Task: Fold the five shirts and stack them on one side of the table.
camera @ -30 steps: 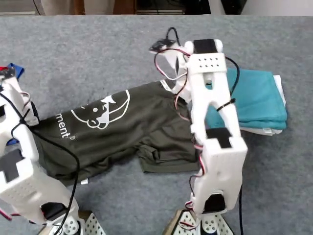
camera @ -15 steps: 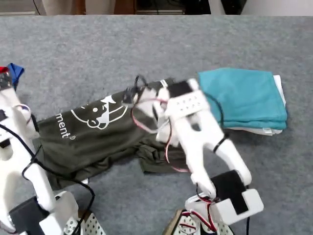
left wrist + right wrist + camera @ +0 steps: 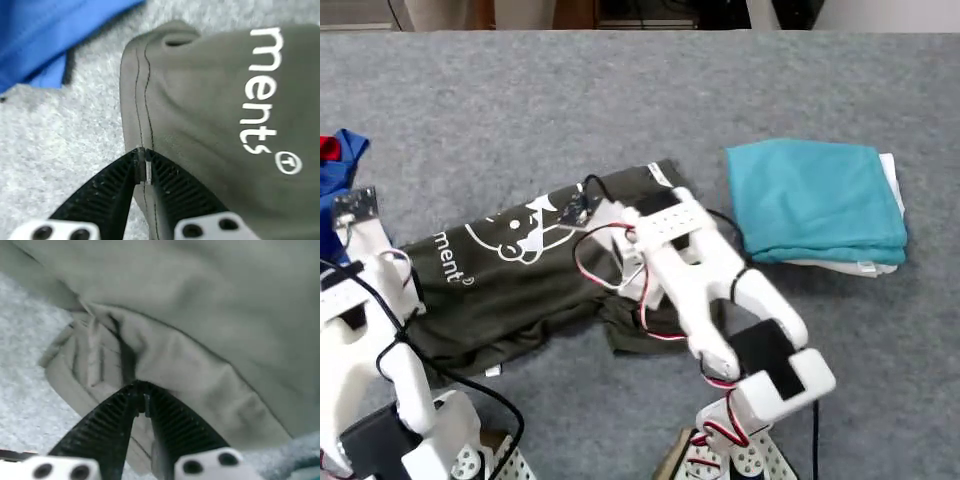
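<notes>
Jaws on left are shut and empty over olive shirt (image 3: 210, 100) at hem.

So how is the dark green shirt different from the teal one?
The green shirt lies loose and rumpled mid-table; the teal shirt is folded into a neat square on top of a white folded shirt. The green shirt has white print; the teal shirt looks plain. The left gripper and right gripper are shut and empty over the green shirt; neither touches the teal shirt. Both shirts lie on the grey table.
</notes>
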